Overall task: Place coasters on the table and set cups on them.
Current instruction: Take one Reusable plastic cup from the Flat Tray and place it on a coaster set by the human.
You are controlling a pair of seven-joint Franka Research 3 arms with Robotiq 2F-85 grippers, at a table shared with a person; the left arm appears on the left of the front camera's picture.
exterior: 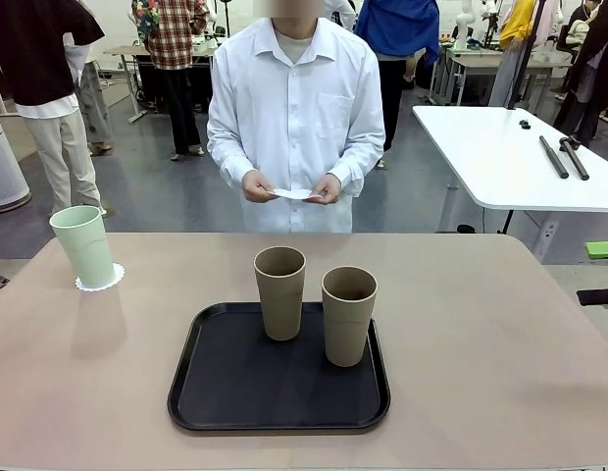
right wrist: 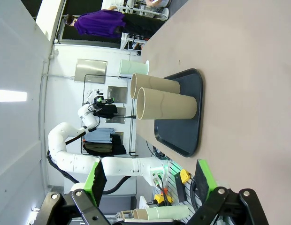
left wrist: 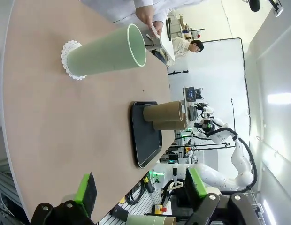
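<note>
Matt and smooth, the beige table (exterior: 481, 343) is pictured from the front. At ten o'clock on it, a matt mint cup (exterior: 84, 245) is set on a lacy white paper coaster (exterior: 112, 281). Toward six o'clock, two matt tan-brown cups (exterior: 280, 292) (exterior: 348, 314) are carried by a smooth black tray (exterior: 235, 388), plastic-looking and faintly sheened. At twelve o'clock, a white cloth shirt (exterior: 294, 108) is worn and a second coaster (exterior: 292, 193) of thin paper is held.

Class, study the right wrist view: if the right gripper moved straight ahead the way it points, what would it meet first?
Probably the nearer tan cup standing on the black tray, which lies ahead of the open right gripper. Depth is hard to judge from this view.
</note>
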